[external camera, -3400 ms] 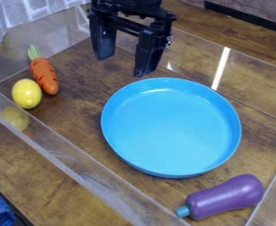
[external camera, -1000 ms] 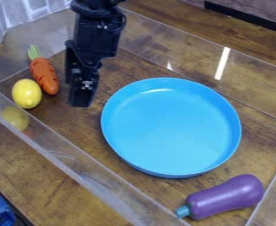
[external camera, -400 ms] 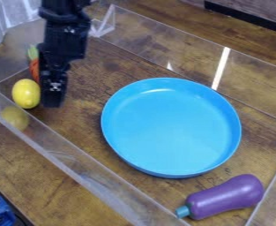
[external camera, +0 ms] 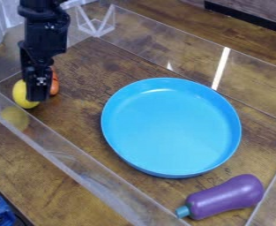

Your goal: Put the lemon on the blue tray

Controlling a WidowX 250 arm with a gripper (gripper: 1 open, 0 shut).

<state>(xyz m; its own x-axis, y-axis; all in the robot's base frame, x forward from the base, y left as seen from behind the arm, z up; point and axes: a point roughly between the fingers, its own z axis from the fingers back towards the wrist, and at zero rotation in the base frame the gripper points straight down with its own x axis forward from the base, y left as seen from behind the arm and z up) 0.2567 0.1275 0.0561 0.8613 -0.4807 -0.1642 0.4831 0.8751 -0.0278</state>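
One lemon (external camera: pixel 25 94) sits at the far-left edge of the wooden counter (external camera: pixel 128 62), close against the clear wall, well apart from the blue tray (external camera: pixel 171 125) that fills the middle of the scene. Step in hand, by my reading: the reach and descent for the pick, nothing grasped yet. The gripper (external camera: pixel 36 86) hangs pointing straight down directly over the lemon's right side; its dark fingers stand spread wide and hold nothing, though from this angle I cannot tell whether either one touches the fruit. One carrot (external camera: pixel 53 86) lies just beside the lemon, mostly hidden behind the fingers, only a sliver of orange showing. The next move likely calls for settling so the fingers straddle the lemon alone, keeping clear of the carrot, then closing, lifting and carrying right to the tray. Smooth and egg-shaped, the lemon may squirt out of an off-centre pinch. Count: one lemon, one tray, one carrot, one purple eggplant (external camera: pixel 226 197) at near right, one gripper.
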